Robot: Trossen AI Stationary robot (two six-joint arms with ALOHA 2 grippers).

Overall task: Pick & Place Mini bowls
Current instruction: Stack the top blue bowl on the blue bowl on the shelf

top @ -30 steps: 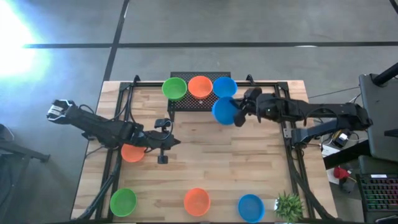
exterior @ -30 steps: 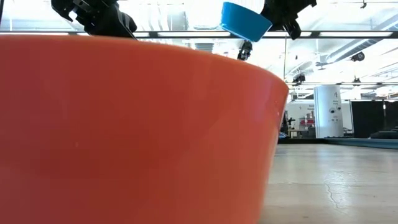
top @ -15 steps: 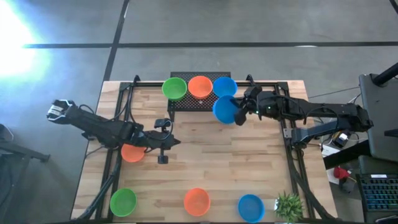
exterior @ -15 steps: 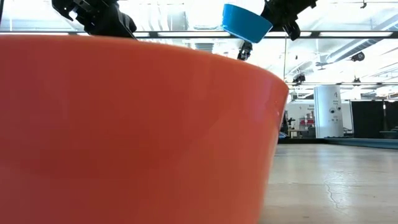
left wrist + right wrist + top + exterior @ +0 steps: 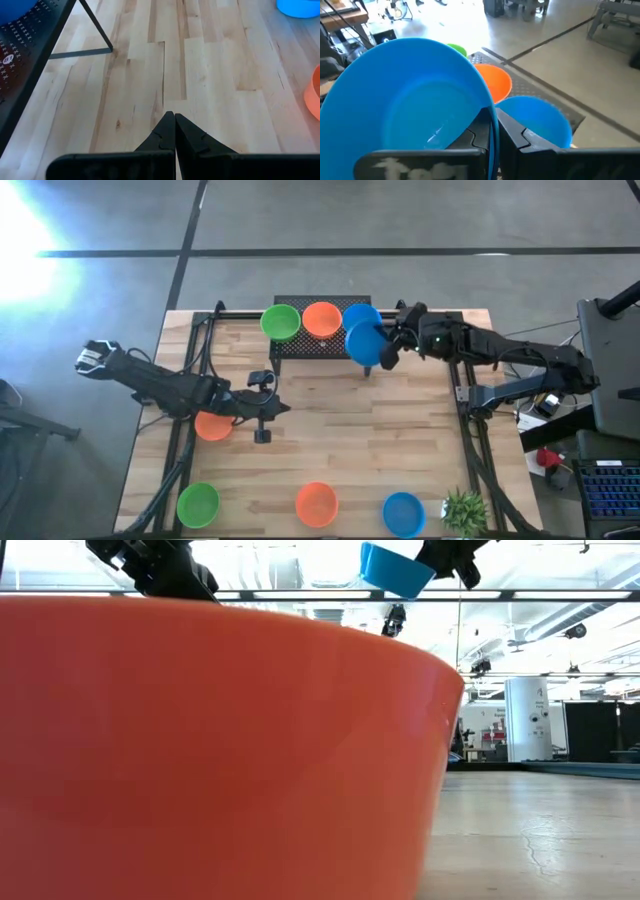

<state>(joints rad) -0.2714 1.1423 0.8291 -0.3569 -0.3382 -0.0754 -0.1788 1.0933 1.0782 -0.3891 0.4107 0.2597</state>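
My right gripper (image 5: pixel 388 350) is shut on a blue mini bowl (image 5: pixel 364 342), carried in the air beside the black rack (image 5: pixel 300 346) at the far edge. On that rack sit a green bowl (image 5: pixel 281 321), an orange bowl (image 5: pixel 321 319) and a blue bowl (image 5: pixel 362 313); the right wrist view shows the rack's blue bowl (image 5: pixel 535 121) just beyond the held one (image 5: pixel 410 105). My left gripper (image 5: pixel 262 418) hovers shut over the mid-left table, next to an orange bowl (image 5: pixel 210 426). Green (image 5: pixel 198 504), orange (image 5: pixel 317 504) and blue (image 5: pixel 403 513) bowls rest along the near edge. My right gripper pinches the blue bowl's rim (image 5: pixel 487 100), one finger inside the bowl and one outside its wall. The fingers reach level from the table's right side. The bowl is lifted clear and tilted, its opening turned toward the gripper, high in the low view (image 5: pixel 395 568).
A small potted plant (image 5: pixel 464 510) stands at the near right corner. Black frame rails (image 5: pixel 470 440) run along both sides of the wooden table. In the low view the near-edge orange bowl (image 5: pixel 200 760) blocks most of the sight. Bare wood (image 5: pixel 380 430) lies at mid-table.
My right gripper has carried the blue bowl toward the far edge and slightly upward, closer to the blue bowl on the rack, still tilted and gripped by its rim. My left arm has kept still.
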